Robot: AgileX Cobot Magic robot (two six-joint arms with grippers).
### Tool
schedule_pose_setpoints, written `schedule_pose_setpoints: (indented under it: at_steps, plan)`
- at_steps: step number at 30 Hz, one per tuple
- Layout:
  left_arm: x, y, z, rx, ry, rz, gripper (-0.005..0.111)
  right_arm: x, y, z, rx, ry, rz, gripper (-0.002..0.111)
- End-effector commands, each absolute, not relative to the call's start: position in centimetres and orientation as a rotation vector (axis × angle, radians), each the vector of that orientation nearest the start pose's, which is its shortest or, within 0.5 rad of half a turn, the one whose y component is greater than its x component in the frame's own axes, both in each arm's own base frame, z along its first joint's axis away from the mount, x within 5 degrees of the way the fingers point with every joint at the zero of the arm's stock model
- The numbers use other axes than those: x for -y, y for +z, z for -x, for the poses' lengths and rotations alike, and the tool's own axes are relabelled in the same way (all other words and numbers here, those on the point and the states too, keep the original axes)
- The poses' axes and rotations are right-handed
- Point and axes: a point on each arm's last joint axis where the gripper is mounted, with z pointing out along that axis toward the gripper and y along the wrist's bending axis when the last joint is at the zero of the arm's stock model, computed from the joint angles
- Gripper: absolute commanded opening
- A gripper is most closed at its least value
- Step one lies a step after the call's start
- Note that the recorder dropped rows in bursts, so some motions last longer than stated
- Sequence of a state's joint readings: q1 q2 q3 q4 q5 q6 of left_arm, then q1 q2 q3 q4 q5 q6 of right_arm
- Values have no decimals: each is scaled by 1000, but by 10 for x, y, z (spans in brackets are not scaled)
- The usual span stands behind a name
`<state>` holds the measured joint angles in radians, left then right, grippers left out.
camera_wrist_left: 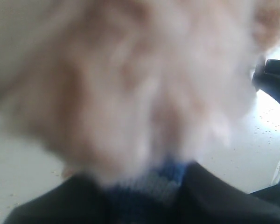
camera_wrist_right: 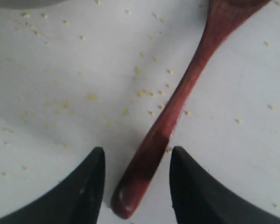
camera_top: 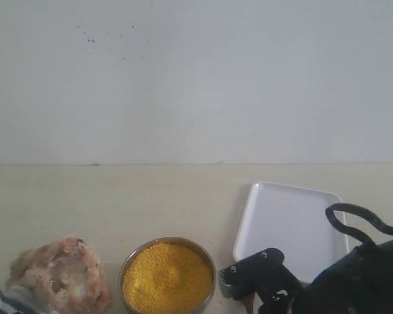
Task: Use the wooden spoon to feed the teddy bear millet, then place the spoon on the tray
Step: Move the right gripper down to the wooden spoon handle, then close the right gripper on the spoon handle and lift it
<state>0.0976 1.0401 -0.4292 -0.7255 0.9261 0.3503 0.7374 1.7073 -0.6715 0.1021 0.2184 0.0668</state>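
R jaws: apart, astride end of spoon (camera_wrist_right: 177, 93) handle, gap each side, no grip yet. Set for a pinch far back, which leaves bowl end free to scoop. Spoon flat on bench (camera_top: 118, 196) among loose grains (camera_wrist_right: 144, 93); ext. view, bottom edge right of centre.
L jaws: look clamped on bear (camera_top: 59, 278) at striped shirt, prob. to prop it upright; bear bottom left.
Millet (camera_top: 167, 278) bottom centre; tray (camera_top: 288, 222) centre right.
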Motion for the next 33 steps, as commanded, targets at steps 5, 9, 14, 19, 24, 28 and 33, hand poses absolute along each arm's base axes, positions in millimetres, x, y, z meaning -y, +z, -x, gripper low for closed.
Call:
schedule_pose_setpoints:
  at_steps: [5, 9, 14, 19, 24, 28, 33]
  plan:
    - [35, 208, -143, -2774, -823, 223, 4, -194, 102, -208, -2775, 213, 831, 42]
    - [35, 208, -143, -2774, -823, 223, 4, -192, 101, -205, -2822, 195, 827, 25]
    - [35, 208, -143, -2774, -823, 223, 4, -191, 105, -204, -2822, 197, 828, 1]
    - [35, 208, -144, -2762, -814, 231, 4, -187, 127, -203, -2757, 177, 886, 4]
    - [33, 208, -147, -2739, -789, 243, 4, -176, 144, -204, -2717, 38, 899, 4]
    - [32, 208, -148, -2727, -776, 249, 4, -164, 157, -207, -2674, -120, 906, 4]
    - [32, 208, -148, -2727, -776, 249, 4, -160, 185, -203, -2634, -198, 970, 4]
